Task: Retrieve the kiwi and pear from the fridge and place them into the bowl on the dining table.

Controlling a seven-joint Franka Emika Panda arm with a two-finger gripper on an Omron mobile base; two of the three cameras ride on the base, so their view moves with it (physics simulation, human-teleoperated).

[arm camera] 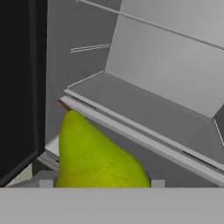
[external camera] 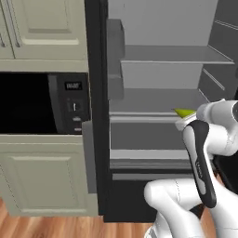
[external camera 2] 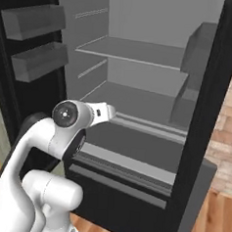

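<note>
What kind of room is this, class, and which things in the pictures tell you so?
Most likely a home kitchen. An open fridge with grey shelves stands beside a built-in microwave set among pale cabinets, over a wooden floor. A pear sits close to the robot's hand.

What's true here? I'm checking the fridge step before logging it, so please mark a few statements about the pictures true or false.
1. The tall black fridge stands open. True.
2. The yellow-green tapered pear sits between the fingertips of the gripper. True.
3. The pear lies on the fridge's top shelf. False: it is lower, in front of the lip of a lower shelf, at the gripper.
4. The built-in black microwave is right of the fridge. False: in the left base view it is to the fridge's left.
</note>
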